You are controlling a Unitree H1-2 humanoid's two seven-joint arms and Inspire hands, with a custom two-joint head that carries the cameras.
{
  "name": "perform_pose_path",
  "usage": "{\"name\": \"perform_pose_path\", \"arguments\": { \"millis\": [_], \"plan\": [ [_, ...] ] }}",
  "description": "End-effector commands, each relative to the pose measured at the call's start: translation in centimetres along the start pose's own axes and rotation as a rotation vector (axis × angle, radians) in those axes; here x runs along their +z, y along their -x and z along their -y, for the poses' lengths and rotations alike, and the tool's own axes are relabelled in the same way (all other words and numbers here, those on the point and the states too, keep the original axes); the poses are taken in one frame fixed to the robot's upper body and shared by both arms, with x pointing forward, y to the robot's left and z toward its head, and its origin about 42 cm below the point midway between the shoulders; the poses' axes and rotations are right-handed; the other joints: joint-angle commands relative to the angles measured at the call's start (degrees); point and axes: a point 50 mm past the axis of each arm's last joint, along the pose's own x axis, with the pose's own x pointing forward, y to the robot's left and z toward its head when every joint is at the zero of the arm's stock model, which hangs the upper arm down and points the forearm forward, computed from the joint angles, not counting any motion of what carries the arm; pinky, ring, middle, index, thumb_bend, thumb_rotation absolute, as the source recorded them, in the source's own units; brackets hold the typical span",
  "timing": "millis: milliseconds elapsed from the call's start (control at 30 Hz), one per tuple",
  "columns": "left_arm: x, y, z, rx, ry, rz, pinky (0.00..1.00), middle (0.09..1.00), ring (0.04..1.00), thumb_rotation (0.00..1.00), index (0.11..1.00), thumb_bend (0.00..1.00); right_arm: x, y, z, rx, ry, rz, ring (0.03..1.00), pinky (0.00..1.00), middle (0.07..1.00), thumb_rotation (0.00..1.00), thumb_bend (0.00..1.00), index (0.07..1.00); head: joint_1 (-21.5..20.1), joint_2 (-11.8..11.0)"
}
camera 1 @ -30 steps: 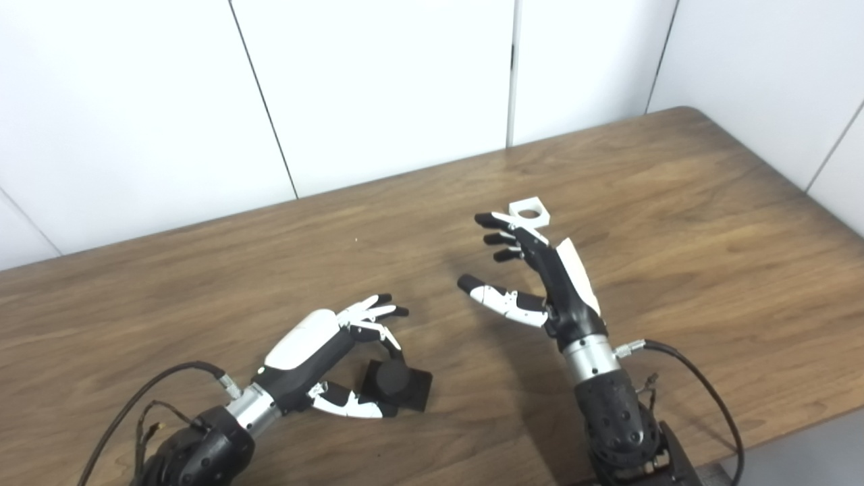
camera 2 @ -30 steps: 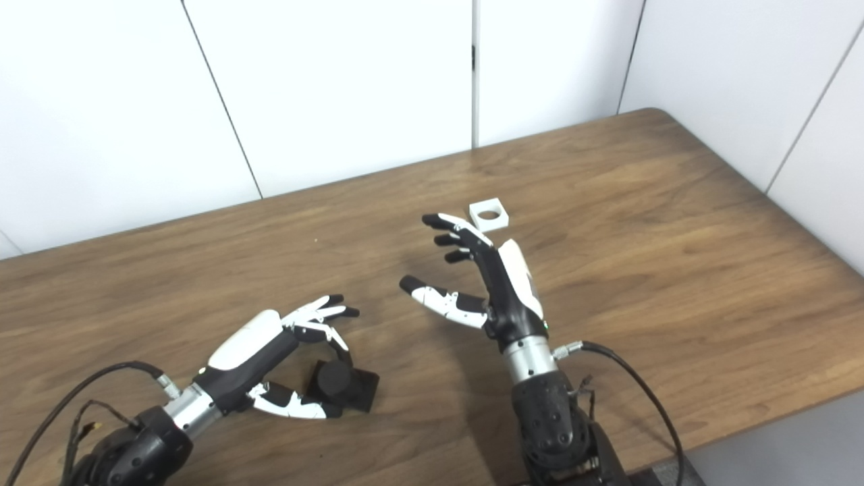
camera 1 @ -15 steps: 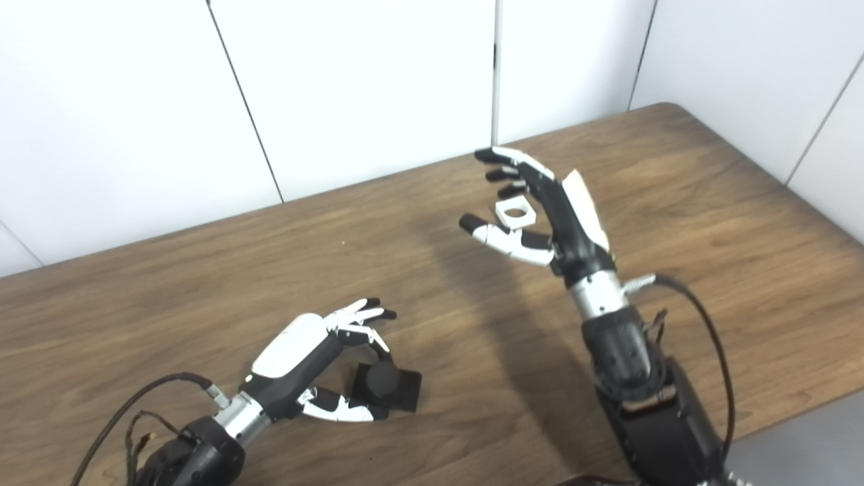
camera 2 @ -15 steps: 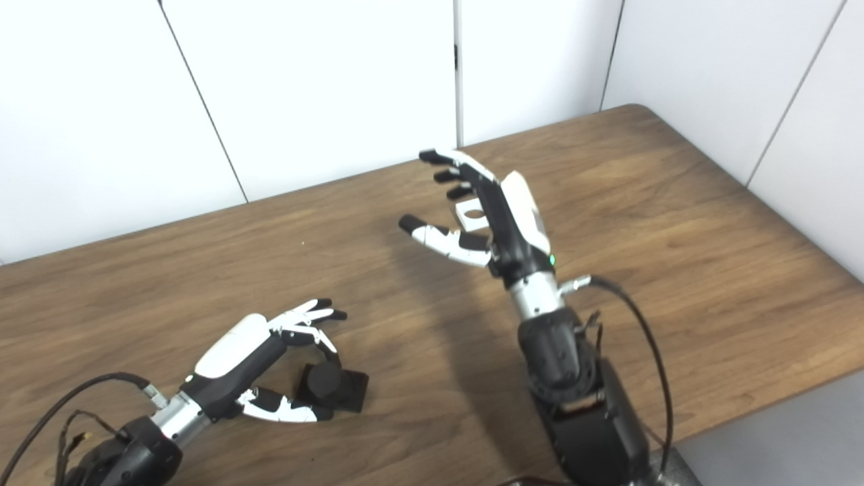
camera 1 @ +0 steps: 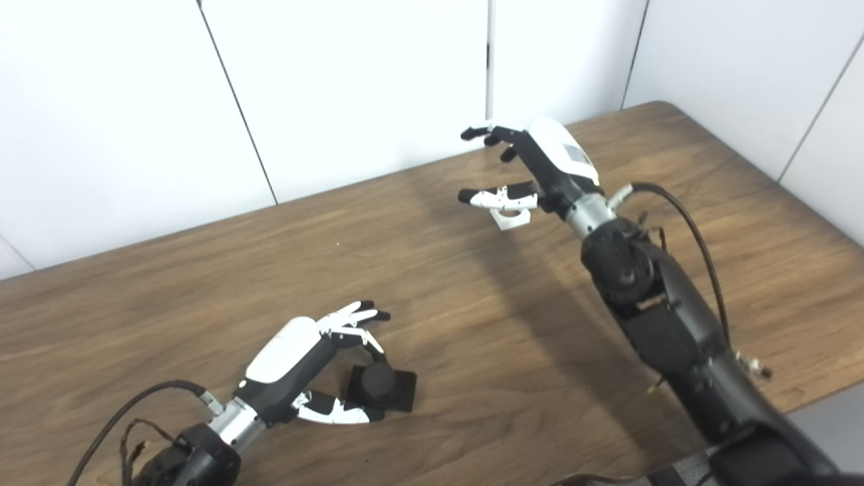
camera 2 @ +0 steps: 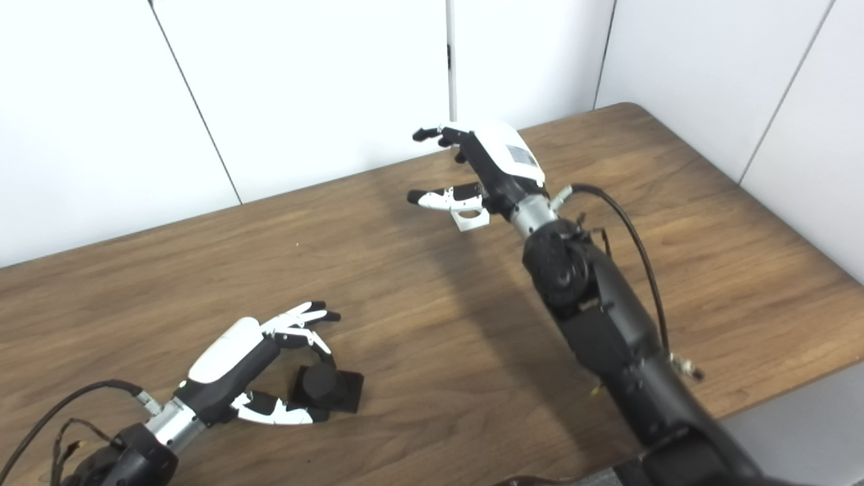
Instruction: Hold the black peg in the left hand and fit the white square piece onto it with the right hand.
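The black peg (camera 1: 373, 383) stands on its black square base on the wooden table (camera 1: 202, 270), near the front left. My left hand (camera 1: 297, 354) arches over it, fingers curled above the peg's top and thumb lying along the base's near side, without a clear grip. The white square piece (camera 1: 511, 218) with a round hole lies flat on the table at the far middle. My right hand (camera 1: 533, 165) hovers over it, palm turned down, fingers spread. Its thumb shows just above the piece, and nothing is held.
White wall panels (camera 1: 351, 81) stand close behind the table's far edge. The table's right corner (camera 1: 658, 108) and front right edge (camera 1: 817, 398) are near the right arm. Cables trail from both forearms.
My right hand has reached farther across the table, from in front of the white piece to over it, and turned palm down. The camera shifted slightly. My left hand stays at the peg.
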Motion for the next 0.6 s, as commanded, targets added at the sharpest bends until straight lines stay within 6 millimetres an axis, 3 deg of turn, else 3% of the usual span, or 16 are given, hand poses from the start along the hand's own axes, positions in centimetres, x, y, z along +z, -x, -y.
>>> {"name": "perform_pose_path", "arguments": {
  "millis": [0, 233, 467, 567],
  "plan": [
    [-2.0, 2.2, 2.5, -0.157, -0.048, -0.113, 0.91, 0.892, 0.960, 0.06, 0.492, 0.52, 0.5, -2.8, 2.7, -0.007, 0.090, 0.016, 0.810, 0.67, 0.840, 0.42, 0.66, 0.773, 0.0, 0.0],
    [-1.9, 2.4, 2.3, -0.133, -0.016, -0.115, 0.94, 0.900, 0.966, 0.06, 0.492, 0.52, -2.3, -5.7, 3.9, 0.133, 0.142, -0.058, 0.830, 0.64, 0.864, 0.38, 0.68, 0.761, 0.5, 0.1],
    [-2.0, 2.6, 2.2, -0.133, -0.017, -0.116, 0.93, 0.895, 0.965, 0.07, 0.492, 0.52, -4.1, -7.6, 5.1, 0.259, 0.236, -0.103, 0.857, 0.70, 0.876, 0.36, 0.67, 0.778, 0.8, 0.5],
    [-2.0, 2.7, 2.3, -0.135, -0.020, -0.119, 0.92, 0.893, 0.962, 0.06, 0.492, 0.52, -4.4, -8.5, 5.7, 0.332, 0.297, -0.118, 0.897, 0.77, 0.905, 0.41, 0.70, 0.802, 0.8, 0.6]
  ]
}}
